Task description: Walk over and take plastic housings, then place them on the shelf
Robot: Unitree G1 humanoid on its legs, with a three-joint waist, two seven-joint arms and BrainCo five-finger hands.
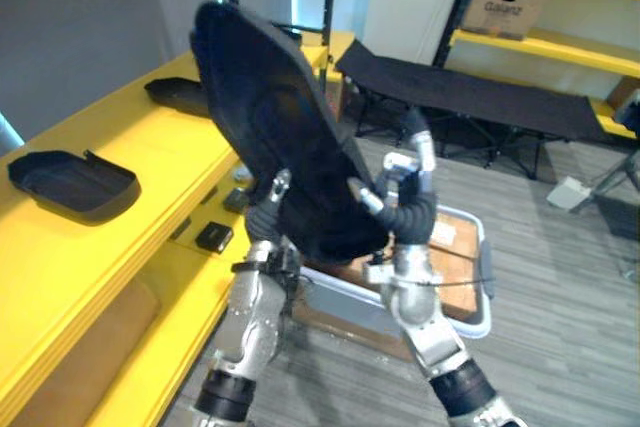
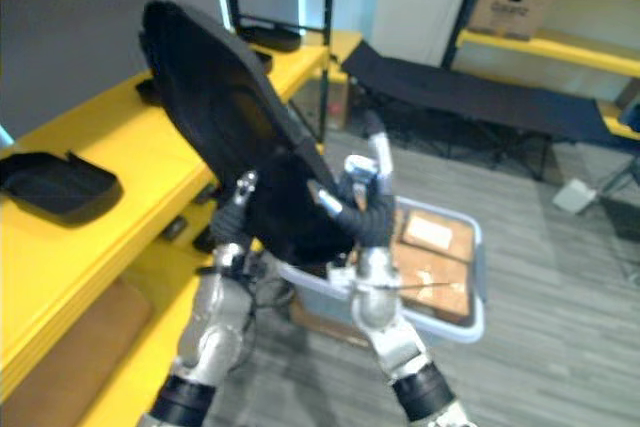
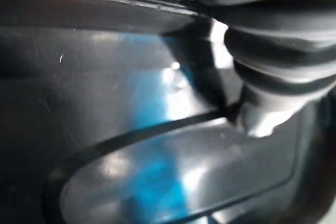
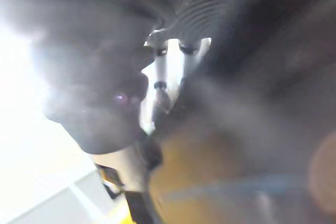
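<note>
A large black plastic housing point(image 1: 280, 127) is held up tilted in my left hand, over the right edge of the yellow shelf point(image 1: 150, 157). My left hand point(image 1: 265, 215) grips its lower edge, thumb on the near face and fingers hidden behind. My right hand point(image 1: 398, 202) is letting go of the lower right edge, its thumb still near the housing. In the left wrist view the housing's glossy inner surface point(image 3: 131, 129) sits right against the hand. The right wrist view is a blur of dark plastic point(image 4: 94, 51).
At least three more black housings point(image 1: 70, 182) point(image 1: 180, 95) lie on the yellow shelf top. A small black block point(image 1: 214, 237) sits on a lower ledge. A white bin point(image 1: 482, 247) with cardboard stands on the floor under my right arm; a black cot point(image 1: 470, 97) and a yellow rack point(image 1: 560, 47) stand beyond.
</note>
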